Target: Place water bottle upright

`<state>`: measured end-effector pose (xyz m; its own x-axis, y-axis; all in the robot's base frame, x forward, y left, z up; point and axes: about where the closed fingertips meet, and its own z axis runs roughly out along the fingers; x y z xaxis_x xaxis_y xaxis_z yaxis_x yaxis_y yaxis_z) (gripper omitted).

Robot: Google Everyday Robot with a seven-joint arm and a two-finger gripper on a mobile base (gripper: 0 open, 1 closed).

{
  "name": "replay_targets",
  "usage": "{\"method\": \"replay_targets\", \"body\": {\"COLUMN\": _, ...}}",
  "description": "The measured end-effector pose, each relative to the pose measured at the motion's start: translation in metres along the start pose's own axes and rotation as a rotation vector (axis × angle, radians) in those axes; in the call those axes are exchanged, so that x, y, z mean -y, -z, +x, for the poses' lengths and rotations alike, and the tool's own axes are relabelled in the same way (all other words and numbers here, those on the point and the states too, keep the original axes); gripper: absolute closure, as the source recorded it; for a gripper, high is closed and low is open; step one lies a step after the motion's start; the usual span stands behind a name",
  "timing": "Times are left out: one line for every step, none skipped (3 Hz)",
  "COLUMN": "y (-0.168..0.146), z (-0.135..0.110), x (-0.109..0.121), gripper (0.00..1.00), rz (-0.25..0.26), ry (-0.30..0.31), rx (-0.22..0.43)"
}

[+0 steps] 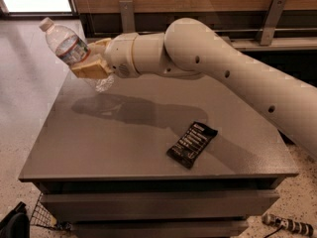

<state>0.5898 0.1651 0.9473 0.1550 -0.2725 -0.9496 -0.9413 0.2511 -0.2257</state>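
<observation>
The water bottle [66,43] is a clear ribbed bottle with a white cap and a red, white and blue label. It hangs in the air above the back left corner of the grey table [124,143], tilted with its cap up and to the left. My gripper [90,61] is shut on the water bottle around its middle, with tan fingers [89,69] below and behind it. The bottle's base [103,84] shows below the fingers, a little above the tabletop. My white arm [208,63] reaches in from the right.
A black snack bar wrapper [191,144] lies on the table's right front part. A wooden wall and dark ledge run behind the table. A wire basket [42,214] sits on the floor at the front left, and a striped object [287,224] at the front right.
</observation>
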Motion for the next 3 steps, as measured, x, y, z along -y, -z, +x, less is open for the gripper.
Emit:
{"method": "replay_targets", "body": {"y": -0.002, "z": -0.001, "x": 0.000, "gripper": 1.00, "rz": 0.004, "ry": -0.003, "rx": 0.007}}
{"method": "replay_targets", "body": {"y": -0.004, "z": 0.001, "x": -0.003, "gripper": 1.00, "rz": 0.007, "ry": -0.039, "rx": 0.037}}
{"method": "replay_targets", "body": {"y": -0.004, "z": 0.002, "x": -0.017, "gripper": 1.00, "rz": 0.035, "ry": -0.117, "rx": 0.101}}
